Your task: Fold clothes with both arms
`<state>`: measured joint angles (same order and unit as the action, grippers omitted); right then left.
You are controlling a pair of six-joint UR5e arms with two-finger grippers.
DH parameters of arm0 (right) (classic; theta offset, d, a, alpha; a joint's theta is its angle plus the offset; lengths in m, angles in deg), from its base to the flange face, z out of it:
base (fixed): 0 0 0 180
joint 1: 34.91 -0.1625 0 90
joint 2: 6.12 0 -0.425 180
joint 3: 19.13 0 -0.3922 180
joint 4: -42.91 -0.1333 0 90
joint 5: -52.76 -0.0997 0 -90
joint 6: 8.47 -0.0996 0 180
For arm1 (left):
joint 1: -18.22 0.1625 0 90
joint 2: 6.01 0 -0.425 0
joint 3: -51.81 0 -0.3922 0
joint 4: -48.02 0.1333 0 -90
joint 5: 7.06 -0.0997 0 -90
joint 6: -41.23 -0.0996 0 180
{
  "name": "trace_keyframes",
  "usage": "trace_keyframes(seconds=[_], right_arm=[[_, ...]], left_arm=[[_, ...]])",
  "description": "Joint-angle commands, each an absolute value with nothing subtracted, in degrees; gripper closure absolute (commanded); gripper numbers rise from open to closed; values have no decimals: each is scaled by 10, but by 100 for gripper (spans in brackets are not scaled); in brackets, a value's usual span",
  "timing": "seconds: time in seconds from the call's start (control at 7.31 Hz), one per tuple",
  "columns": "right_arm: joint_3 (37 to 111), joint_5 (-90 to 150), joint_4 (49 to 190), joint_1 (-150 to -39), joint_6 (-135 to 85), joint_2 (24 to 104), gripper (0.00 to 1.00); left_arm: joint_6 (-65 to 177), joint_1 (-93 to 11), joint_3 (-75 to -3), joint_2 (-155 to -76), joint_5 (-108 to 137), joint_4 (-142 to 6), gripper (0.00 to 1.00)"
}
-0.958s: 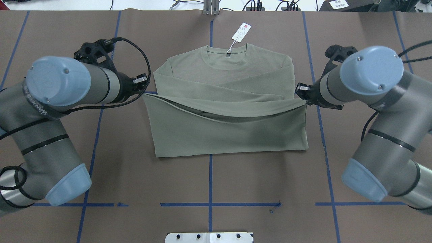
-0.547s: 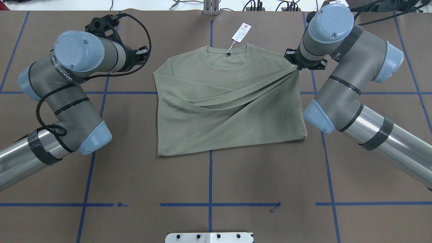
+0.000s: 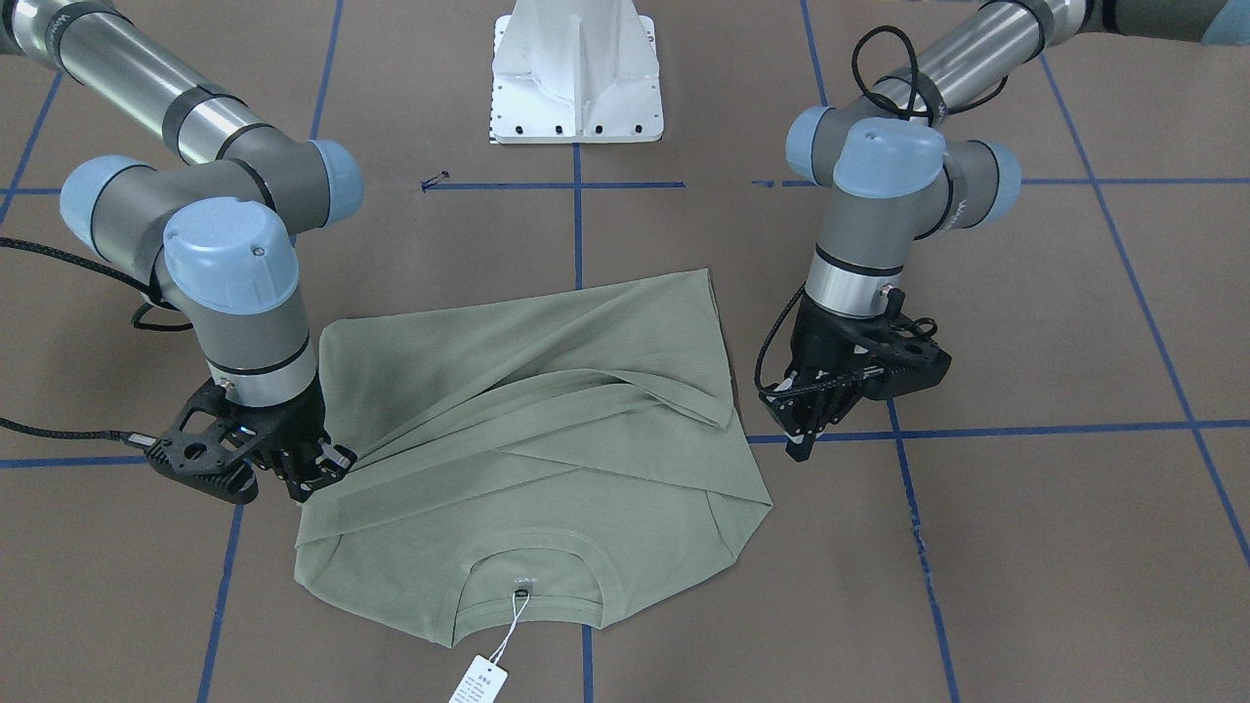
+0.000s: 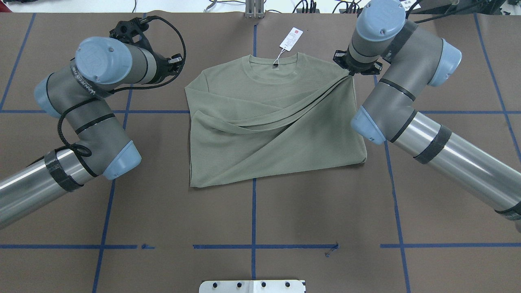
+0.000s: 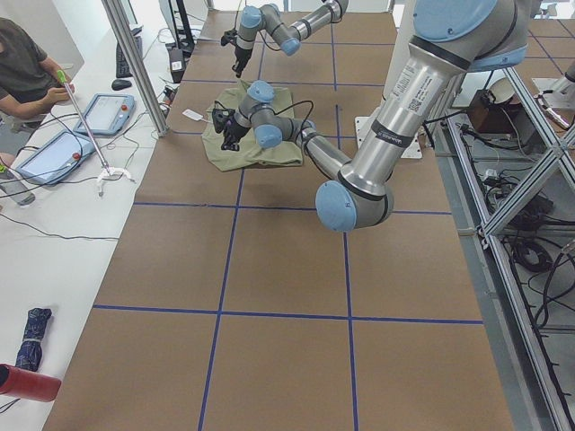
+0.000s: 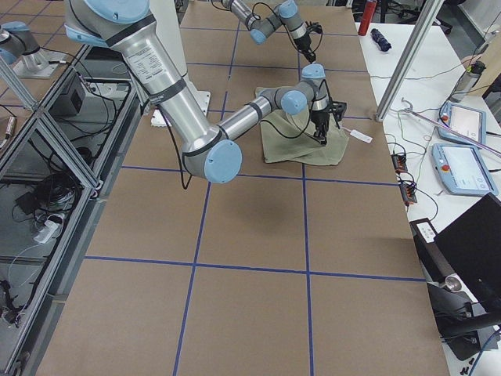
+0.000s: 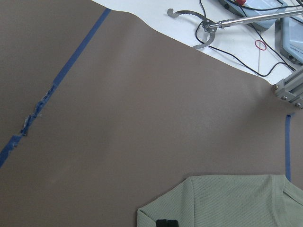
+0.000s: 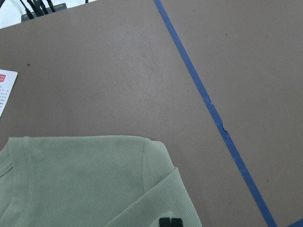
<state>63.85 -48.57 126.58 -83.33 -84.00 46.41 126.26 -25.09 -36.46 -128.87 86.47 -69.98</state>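
Observation:
The sage-green shirt (image 4: 276, 134) lies flat at the table's middle, collar (image 4: 273, 67) at the far side, white hang tag (image 4: 291, 39) beyond it. Its hem is folded up unevenly. My right gripper (image 4: 351, 73) is shut on the hem corner at the shirt's right shoulder; in the front-facing view the gripper (image 3: 327, 467) pinches a taut fold of the shirt (image 3: 547, 469). The other hem corner lies slack on the shirt's left half. My left gripper (image 4: 178, 63) hangs beside the left shoulder, clear of the cloth. In the front-facing view it (image 3: 803, 444) looks shut and empty.
The white pedestal base (image 3: 576, 78) stands at the near table edge. Blue tape lines (image 4: 253, 211) cross the brown table cover. A metal post (image 4: 254, 10) and cables sit at the far edge. An operators' bench with tablets (image 5: 54, 148) runs beyond it.
Both arms swung toward the far edge. The right gripper carried its hem corner up to the right shoulder. The left hem corner came out of the left gripper and dropped onto the shirt.

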Motion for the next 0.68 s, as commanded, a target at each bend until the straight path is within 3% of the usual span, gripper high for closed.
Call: trace_keyframes(seconds=[0.0,0.27,0.55], right_arm=[[634,-486,1264,-833,-840,460,100],[635,-486,1264,-833,-840,459,100],[636,-489,1264,-833,-840,460,100]], left_arm=[[1263,-228,-362,-1291,865,-700,65],[1220,-205,-352,-1285,862,-731,57],[1200,-202,-286,-1287,862,-847,56]])
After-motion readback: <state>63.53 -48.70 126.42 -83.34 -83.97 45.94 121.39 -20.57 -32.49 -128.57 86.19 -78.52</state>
